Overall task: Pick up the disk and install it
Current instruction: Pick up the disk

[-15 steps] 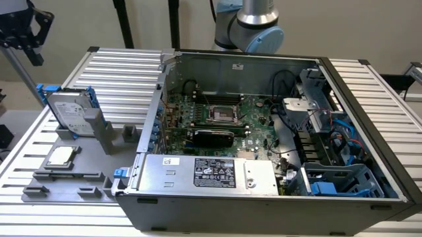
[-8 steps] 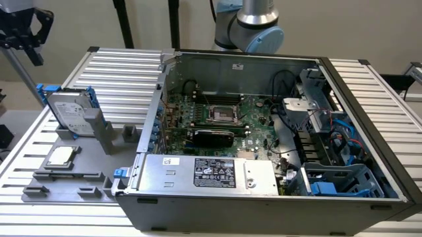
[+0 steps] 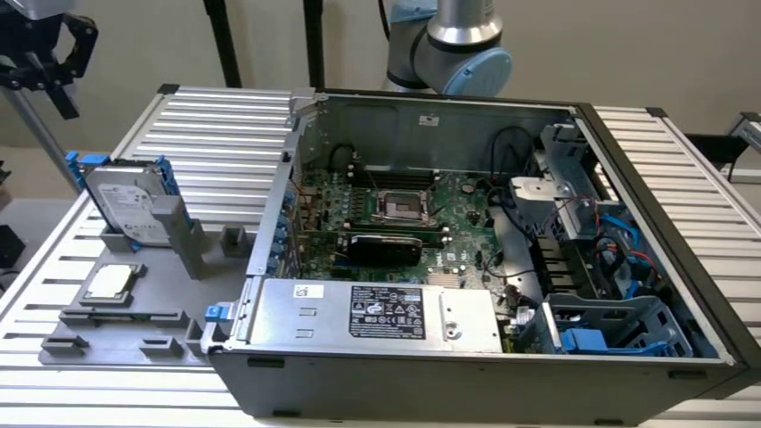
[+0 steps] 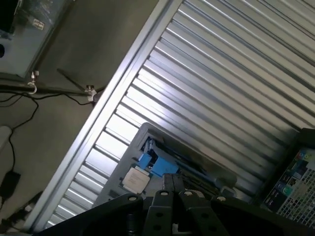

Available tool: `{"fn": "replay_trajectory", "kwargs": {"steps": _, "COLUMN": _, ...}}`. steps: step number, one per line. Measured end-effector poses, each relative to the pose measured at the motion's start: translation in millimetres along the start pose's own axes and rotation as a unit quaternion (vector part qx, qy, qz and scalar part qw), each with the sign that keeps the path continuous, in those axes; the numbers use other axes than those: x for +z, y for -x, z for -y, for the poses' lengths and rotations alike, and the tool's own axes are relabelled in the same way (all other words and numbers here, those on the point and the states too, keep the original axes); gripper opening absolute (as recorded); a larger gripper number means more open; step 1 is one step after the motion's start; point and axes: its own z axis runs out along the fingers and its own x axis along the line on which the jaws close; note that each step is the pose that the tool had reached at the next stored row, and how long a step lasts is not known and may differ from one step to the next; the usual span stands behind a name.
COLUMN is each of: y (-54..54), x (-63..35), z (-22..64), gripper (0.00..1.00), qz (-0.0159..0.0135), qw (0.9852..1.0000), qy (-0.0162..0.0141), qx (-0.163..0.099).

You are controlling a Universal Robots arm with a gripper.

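In the exterior view we saw the gripper by the table's left edge, well apart from the disk standing upright in its grey holder. The wrist view looked down on the disk's blue rails just beside the processor chip. The gripper was clenched shut.

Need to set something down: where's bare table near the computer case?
Bare ribbed table behind the grey tray, and beside the case on the exterior view's right. Crowded: the tray, holding the disk and processor chip.
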Motion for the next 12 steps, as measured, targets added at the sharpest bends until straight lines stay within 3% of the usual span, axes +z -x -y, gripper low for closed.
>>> {"fn": "replay_trajectory", "kwargs": {"steps": 6, "y": 0.0, "x": 0.9, "z": 0.0, "gripper": 0.11, "qz": 0.0010, "qw": 0.9985, "qy": 0.0013, "qx": -0.055}}
{"fn": "replay_trajectory", "kwargs": {"steps": 12, "y": 0.0, "x": 1.9, "z": 0.0, "gripper": 0.11, "qz": 0.0021, "qw": 0.9940, "qy": 0.0025, "qx": -0.110}}
